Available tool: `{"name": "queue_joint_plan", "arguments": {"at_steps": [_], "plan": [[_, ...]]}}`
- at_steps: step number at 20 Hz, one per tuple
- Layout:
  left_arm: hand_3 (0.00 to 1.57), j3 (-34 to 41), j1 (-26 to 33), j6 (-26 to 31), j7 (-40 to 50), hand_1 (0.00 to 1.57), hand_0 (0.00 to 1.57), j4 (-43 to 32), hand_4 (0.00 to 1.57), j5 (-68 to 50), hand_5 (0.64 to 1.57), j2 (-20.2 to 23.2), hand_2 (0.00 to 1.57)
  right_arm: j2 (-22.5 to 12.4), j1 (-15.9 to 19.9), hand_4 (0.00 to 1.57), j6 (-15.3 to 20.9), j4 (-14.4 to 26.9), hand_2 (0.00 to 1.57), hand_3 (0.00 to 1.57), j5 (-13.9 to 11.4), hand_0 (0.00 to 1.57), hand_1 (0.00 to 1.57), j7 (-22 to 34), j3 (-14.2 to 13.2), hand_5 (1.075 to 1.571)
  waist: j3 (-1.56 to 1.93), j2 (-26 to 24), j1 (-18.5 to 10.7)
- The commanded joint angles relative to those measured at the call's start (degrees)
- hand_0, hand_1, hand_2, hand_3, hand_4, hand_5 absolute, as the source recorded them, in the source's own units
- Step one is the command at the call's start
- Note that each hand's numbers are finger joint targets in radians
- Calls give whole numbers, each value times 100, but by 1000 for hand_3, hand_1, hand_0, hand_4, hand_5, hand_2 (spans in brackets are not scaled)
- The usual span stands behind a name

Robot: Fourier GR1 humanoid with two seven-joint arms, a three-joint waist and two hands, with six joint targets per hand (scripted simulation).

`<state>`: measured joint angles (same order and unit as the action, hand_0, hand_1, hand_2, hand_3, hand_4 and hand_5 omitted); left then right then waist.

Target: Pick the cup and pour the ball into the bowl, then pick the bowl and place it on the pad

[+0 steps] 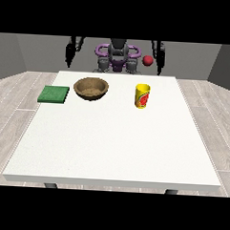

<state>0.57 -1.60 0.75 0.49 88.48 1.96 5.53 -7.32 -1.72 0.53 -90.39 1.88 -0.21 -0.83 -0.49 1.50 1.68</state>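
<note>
Front view is showing the robot waiting behind the table (113, 150), arms hanging at its sides, the hand at the view's right holding a red ball. Hands are too small and dark to read: whether the hand at the view's left (69, 59) is open, I cannot tell. A yellow cup (142, 96) is standing upright at the right, the wooden bowl (91, 88) is sitting left of it, and the green pad (54, 94) is lying just beside the bowl (a short carry, probably). The red ball (148, 60) is appearing above the cup, held off the table.
</note>
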Motion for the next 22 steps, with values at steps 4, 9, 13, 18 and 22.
{"name": "queue_joint_plan", "arguments": {"at_steps": [4, 9, 13, 18, 22], "plan": [[0, 38, -121, 44, 415, 0, 0, 535, 0, -46, 1535, 183, 0, -299, 42, 1058, -79, -515, 0, 305, 17, 0, 0, 410, -71, 1571, 20, -1369, 28], [0, 103, -606, 39, 1041, 0, 0, 1110, 0, -1029, 1529, -438, 0, 696, 780, 919, 362, -1273, 0, 0, 233, 0, 0, 1127, 748, 1570, 14, -2695, -328], [0, 202, -317, -182, 2065, 0, 0, 1489, 0, -1774, 1550, -542, 0, 718, 557, 724, 1483, -1314, 0, 0, 15, 0, 0, 2168, 1812, 1570, 37, -3095, -510], [0, -18, -144, -58, 2113, 0, 0, 1827, 0, -1794, 1535, -540, 0, 728, 1409, 512, 2848, -1547, 0, 0, -372, 0, 0, 2985, 2790, 1571, 44, -2463, -376], [0, 160, -1217, -48, 1345, 0, 0, 1460, 0, -1420, 1517, -374, 0, 731, 2623, 198, 2563, -1071, 0, 0, -869, 0, 0, 2663, 2577, 1570, 44, -1107, -123]]}}
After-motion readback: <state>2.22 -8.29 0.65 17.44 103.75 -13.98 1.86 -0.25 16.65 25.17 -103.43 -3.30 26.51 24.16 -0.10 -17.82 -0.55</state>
